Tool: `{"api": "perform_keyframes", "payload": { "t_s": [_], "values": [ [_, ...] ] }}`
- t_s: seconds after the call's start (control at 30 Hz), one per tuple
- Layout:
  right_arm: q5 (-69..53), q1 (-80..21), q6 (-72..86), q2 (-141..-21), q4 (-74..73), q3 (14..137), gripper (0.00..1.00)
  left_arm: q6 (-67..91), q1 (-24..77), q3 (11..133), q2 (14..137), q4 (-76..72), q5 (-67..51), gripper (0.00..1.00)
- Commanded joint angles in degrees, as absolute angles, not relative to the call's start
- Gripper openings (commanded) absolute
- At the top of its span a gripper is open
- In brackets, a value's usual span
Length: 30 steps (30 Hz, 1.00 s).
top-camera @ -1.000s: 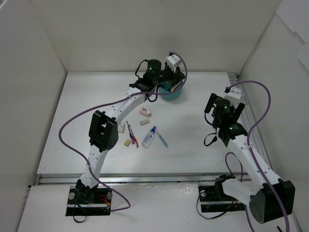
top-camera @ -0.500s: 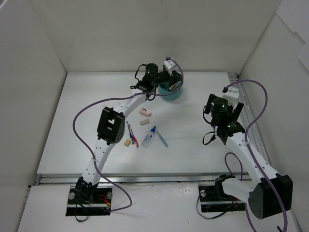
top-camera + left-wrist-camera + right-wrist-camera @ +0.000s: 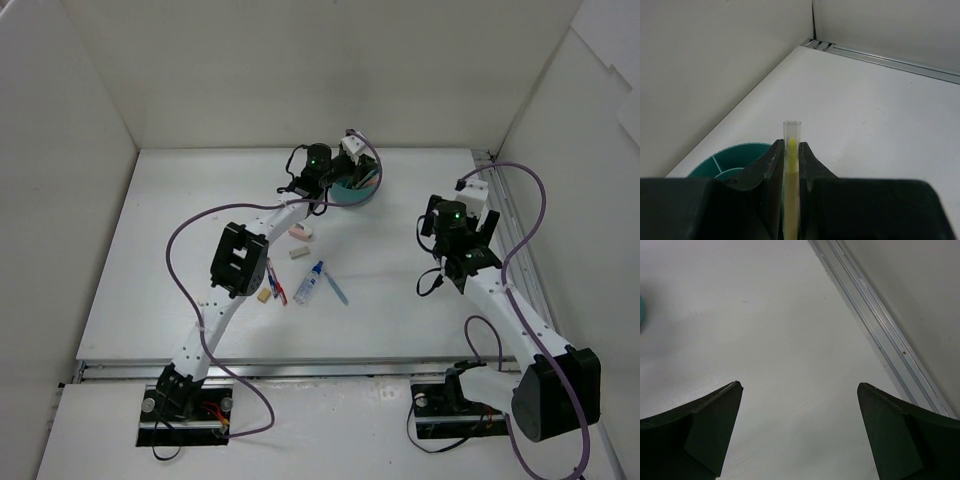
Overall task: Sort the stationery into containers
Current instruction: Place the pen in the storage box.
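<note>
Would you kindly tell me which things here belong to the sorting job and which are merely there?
Part of the job: teal cup, yellow pen in the left pincer, pink eraser, pale eraser, tan eraser, blue-capped tube, red and blue pens, teal pen.
Merely there: metal rail, side wall.

A white table (image 3: 420,200) fills the middle of the overhead view, matte and evenly lit, with only soft shadows on it. A plain white back wall (image 3: 320,70) rises at 12 o'clock, a white side panel (image 3: 50,200) closes it in at 9 o'clock, and another panel (image 3: 590,130) stands at 3 o'clock. A metal rail (image 3: 515,250) runs along the table's 3 o'clock edge, and a second rail (image 3: 330,368) borders it at 6 o'clock.
</note>
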State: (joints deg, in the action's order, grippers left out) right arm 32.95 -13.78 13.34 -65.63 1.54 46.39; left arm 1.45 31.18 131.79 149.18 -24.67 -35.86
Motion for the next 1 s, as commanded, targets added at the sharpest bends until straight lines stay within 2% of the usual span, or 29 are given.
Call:
{"api": "perform_keyframes", "payload": {
  "t_s": [0.0,0.03,0.1,0.13,0.17,0.2,0.27,0.43,0.53,0.57,0.67,0.87,0.97],
  "values": [
    [35.4,-13.4,12.7,-66.5,5.4,49.6,0.98,0.0,31.5,135.7,147.1,-30.6,-33.8,0.00],
    [35.5,-13.4,12.7,-67.1,5.6,49.6,0.98,0.6,31.5,135.3,147.1,-30.3,-33.6,0.01],
    [35.9,-13.4,12.6,-67.5,5.8,50.1,0.98,1.2,31.5,134.0,146.3,-30.0,-34.4,0.21],
    [35.9,-13.4,12.4,-67.9,5.8,50.2,0.98,1.7,31.5,133.5,145.8,-29.4,-35.1,0.25],
    [35.6,-13.3,12.4,-68.0,5.8,50.4,0.98,1.9,31.5,133.0,145.3,-29.4,-35.8,0.37],
    [35.2,-13.4,12.4,-68.1,5.8,50.4,0.98,2.3,31.5,131.4,144.0,-29.6,-36.8,0.44],
    [34.5,-13.6,12.3,-67.9,5.8,50.4,0.98,2.9,31.5,130.2,142.6,-30.6,-37.4,0.49],
    [31.6,-13.4,12.0,-66.1,6.3,50.0,0.98,2.6,31.5,125.5,136.5,-30.1,-39.3,0.54],
    [23.4,-13.3,10.5,-64.4,7.9,49.3,0.98,2.8,31.5,120.5,131.1,-30.3,-39.2,0.77],
    [20.9,-13.5,10.1,-64.1,8.4,49.0,0.98,2.8,31.5,119.3,129.4,-29.9,-39.3,0.99],
    [14.5,-15.1,7.7,-64.3,8.1,50.0,0.98,4.6,31.5,111.8,117.5,-26.6,-35.4,1.00],
    [8.7,-23.2,3.7,-74.2,-4.3,58.0,0.98,16.1,30.8,86.6,94.7,-13.1,-13.1,1.00],
    [5.7,-27.4,3.4,-79.2,-8.3,59.2,0.98,19.6,30.1,79.3,90.0,-3.5,-8.4,1.00]
  ]
}}
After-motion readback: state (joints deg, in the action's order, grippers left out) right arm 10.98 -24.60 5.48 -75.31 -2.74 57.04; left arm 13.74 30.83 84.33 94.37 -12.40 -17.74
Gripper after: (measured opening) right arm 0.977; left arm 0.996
